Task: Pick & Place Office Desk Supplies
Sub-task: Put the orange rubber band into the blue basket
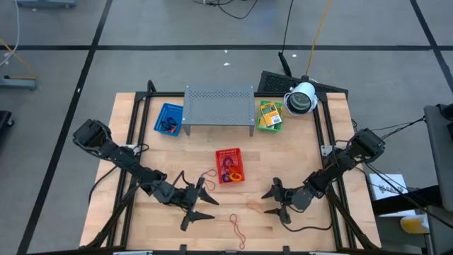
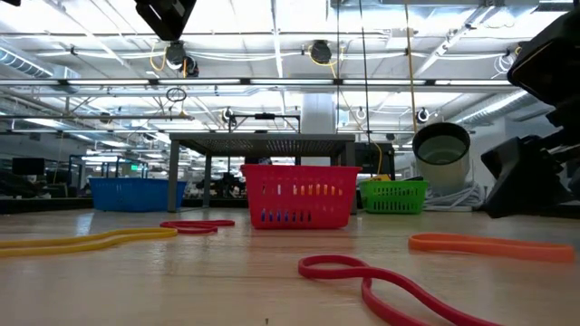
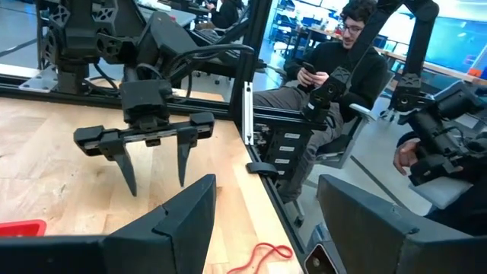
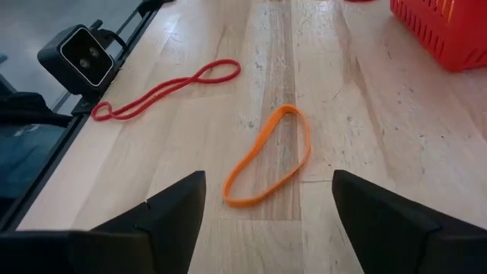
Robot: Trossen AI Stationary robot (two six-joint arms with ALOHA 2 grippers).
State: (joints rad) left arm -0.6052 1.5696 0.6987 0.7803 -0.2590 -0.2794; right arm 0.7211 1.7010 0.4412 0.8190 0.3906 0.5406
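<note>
Right gripper (image 1: pixel 272 200), lower right of the frame, open and empty over an orange rubber band (image 4: pixel 268 156); left gripper (image 1: pixel 199 202), lower left, open too.

A grey floor (image 1: pixel 177 28) is spreading out around the wooden table (image 1: pixel 141 120), with dark tape lines (image 1: pixel 92 49) running across it. Overhead, long strip lights (image 2: pixel 109 41) are glowing among white ceiling trusses (image 2: pixel 272 83). Off to the side a person (image 3: pixel 335 68) is sitting in a chair (image 3: pixel 358 125), looking down at a phone (image 3: pixel 308 68), with desks (image 3: pixel 319 34) showing behind.
</note>
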